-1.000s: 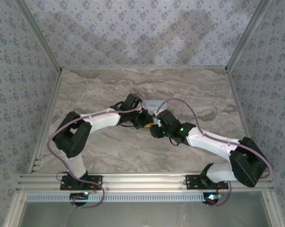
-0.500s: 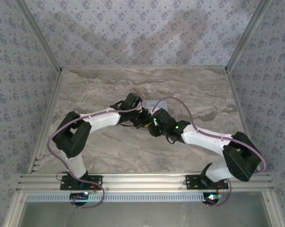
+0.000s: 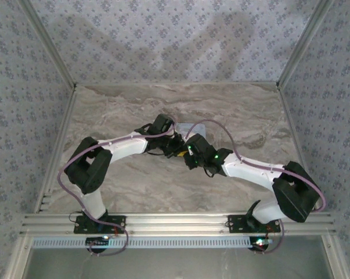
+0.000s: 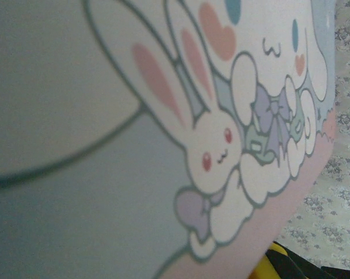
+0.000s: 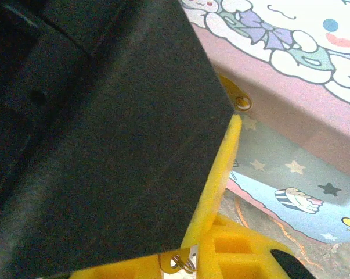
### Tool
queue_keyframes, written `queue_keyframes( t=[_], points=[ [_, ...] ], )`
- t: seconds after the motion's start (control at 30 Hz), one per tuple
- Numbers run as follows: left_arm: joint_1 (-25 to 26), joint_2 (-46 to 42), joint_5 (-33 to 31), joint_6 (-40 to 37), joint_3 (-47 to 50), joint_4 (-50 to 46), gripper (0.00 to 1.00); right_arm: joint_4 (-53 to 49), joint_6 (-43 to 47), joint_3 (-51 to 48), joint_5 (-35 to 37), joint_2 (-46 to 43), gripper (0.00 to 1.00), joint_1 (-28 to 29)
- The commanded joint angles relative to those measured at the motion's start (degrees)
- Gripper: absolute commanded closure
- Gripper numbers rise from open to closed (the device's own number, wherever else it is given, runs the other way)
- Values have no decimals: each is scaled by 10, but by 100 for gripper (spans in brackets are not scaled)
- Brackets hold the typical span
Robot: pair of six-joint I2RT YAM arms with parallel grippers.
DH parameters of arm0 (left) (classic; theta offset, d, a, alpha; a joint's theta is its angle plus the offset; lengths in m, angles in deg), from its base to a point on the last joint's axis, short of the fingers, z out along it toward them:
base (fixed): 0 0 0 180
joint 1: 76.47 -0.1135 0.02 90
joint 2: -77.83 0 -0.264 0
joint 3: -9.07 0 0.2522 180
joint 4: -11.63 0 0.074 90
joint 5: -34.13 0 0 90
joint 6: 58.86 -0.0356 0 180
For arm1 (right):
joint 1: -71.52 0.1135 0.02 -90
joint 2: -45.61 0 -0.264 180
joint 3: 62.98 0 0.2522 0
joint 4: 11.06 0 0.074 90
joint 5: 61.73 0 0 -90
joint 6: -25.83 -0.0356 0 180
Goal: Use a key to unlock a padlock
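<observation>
Left gripper (image 3: 176, 145) and right gripper (image 3: 187, 153) meet beside the cartoon tin (image 5: 291, 110) (apart or clamped, I cannot tell). Padlock hidden between them; best hold it steady and turn the key gently.

Pale blue cartoon tin (image 4: 105, 192) very close and blurred, white bunny and bows printed above a pink band; flowered wallpaper (image 4: 346, 145) at right; yellow-and-black part (image 4: 273, 264) at bottom edge.

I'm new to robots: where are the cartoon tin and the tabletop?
Pale blue cartoon-printed tin (image 5: 282, 160): right wrist view, starry side wall.
Grey marbled tabletop (image 3: 163, 187): top external view, bare near patch.
</observation>
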Motion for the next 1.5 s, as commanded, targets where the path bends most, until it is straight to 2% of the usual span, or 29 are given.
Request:
queue_keyframes(
  t=[0.0, 0.17, 0.2, 0.23, 0.27, 0.3, 0.33, 0.63, 0.9, 1.0, 1.33, 1.47],
  points=[
    [0, 0, 20, -19, -25, -3, 100, 13, 3, 12, -6, 1, 100, -1],
    [-1, 0, 20, -21, -24, -4, 100, 26, -6, 4, -28, -3, 100, -8],
    [-1, -1, 20, -20, -24, -4, 100, 23, -7, 5, -26, -2, 93, -9],
    [-1, -1, 20, -21, -25, -4, 100, 22, -10, 2, -20, -4, 77, -8],
    [-1, 0, 20, -21, -24, -4, 100, 26, -11, -3, -18, -8, 66, -7],
    [-2, 0, 20, -21, -24, -4, 100, 30, -15, -9, -13, -16, 59, -7],
    [-2, 0, 21, -21, -24, -4, 100, 34, -17, -15, -11, -24, 57, -7],
    [-6, -1, 29, -11, -19, 9, 100, 74, -28, -72, 2, -84, 56, -9],
    [-8, -1, 33, -6, -19, 13, 100, 104, -20, -75, 9, -63, 59, -9],
    [-9, -1, 34, -5, -19, 12, 100, 112, -21, -73, 8, -60, 63, -8],
    [-11, -2, 35, -6, -20, 10, 100, 119, -21, -72, 3, -43, 60, -1],
    [-12, -2, 37, -6, -20, 11, 100, 119, -18, -67, 9, -41, 72, -1]
  ],
)
